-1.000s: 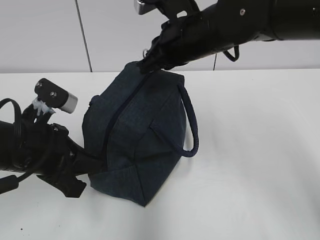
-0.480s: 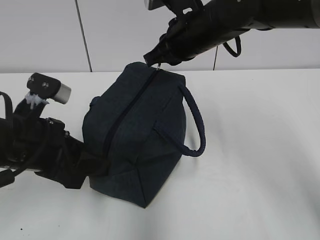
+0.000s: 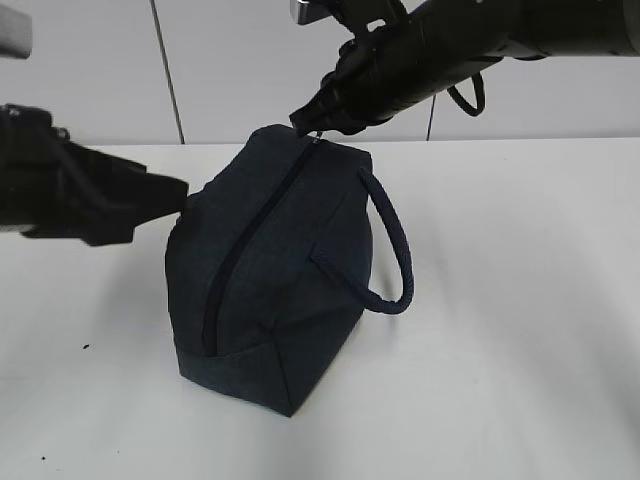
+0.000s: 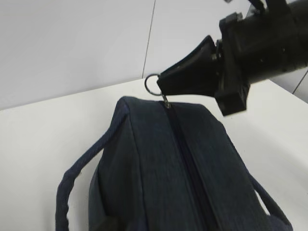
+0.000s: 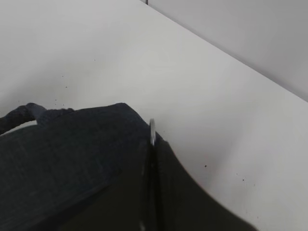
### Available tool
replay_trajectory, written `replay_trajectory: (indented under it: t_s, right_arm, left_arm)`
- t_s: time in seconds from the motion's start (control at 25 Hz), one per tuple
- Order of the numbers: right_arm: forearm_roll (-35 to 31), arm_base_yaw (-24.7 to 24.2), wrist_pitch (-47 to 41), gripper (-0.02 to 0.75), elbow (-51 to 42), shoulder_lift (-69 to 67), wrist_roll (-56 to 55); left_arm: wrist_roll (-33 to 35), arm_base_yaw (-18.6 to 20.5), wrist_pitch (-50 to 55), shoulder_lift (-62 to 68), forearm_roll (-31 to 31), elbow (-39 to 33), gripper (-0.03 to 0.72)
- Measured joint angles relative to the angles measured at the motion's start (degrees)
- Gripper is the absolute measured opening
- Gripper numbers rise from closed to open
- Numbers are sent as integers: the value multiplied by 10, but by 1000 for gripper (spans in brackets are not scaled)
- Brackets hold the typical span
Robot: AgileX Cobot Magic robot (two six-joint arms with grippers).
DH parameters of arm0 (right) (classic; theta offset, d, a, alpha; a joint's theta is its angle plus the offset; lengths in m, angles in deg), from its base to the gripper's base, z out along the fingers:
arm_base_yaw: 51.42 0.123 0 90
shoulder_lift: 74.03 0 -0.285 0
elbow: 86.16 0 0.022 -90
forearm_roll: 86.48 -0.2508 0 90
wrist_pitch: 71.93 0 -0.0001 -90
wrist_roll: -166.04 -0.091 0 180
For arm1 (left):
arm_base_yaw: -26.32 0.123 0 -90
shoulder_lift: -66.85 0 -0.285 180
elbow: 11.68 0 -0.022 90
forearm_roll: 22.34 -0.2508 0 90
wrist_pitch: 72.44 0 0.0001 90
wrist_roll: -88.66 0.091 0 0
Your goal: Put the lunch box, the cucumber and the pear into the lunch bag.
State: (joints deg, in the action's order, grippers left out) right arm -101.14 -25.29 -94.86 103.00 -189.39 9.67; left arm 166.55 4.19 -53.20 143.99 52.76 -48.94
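Note:
The dark navy lunch bag [image 3: 280,290] stands on the white table with its zipper [image 3: 240,250] shut along the top. My right gripper [image 3: 308,118] is shut on the round metal ring pull [image 4: 152,84] at the bag's far end. It also shows in the left wrist view, with the ring [image 5: 152,130] between its dark fingers. My left gripper [image 3: 170,195] hangs by the bag's upper left side; I cannot tell how its jaws stand. The left wrist view shows the bag [image 4: 183,168] from above. The lunch box, cucumber and pear are out of view.
One loop handle [image 3: 392,250] hangs out on the bag's right side and the other [image 4: 72,178] on its left. White table [image 3: 520,330] lies all around, with a pale wall behind.
My left arm has risen from low at the bag's front left corner to beside its upper left edge. The right gripper has stayed on the ring pull, at about the same height as one second ago.

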Motion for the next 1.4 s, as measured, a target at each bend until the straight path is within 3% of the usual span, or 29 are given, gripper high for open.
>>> replay_trajectory:
  t_s: [0.24,0.48,0.6,0.68,0.76,0.84,1.08,1.4]
  right_arm:
    - [0,0,-16,6,0,0,0]
    - [0,0,-18,6,0,0,0]
    - [0,0,-18,6,0,0,0]
    - [0,0,-18,6,0,0,0]
    - [-5,0,-18,6,0,0,0]
    - [-16,0,-14,6,0,0,0]
    - [-35,-12,12,6,0,-2,-1]
    - [-96,-81,-5,6,5,-59,-46]
  left_arm:
    - [-27,0,18,142,-13,144,351]
    - [-145,0,70,238,-128,246,351]
    - [-180,0,100,260,-151,254,316]
    - [-201,0,107,267,-169,256,231]
    - [-208,0,117,269,-187,256,86]
    - [-209,0,123,269,-192,256,17]
    - [-212,0,130,256,-207,256,-8]
    - [-217,6,132,176,-236,255,-12]
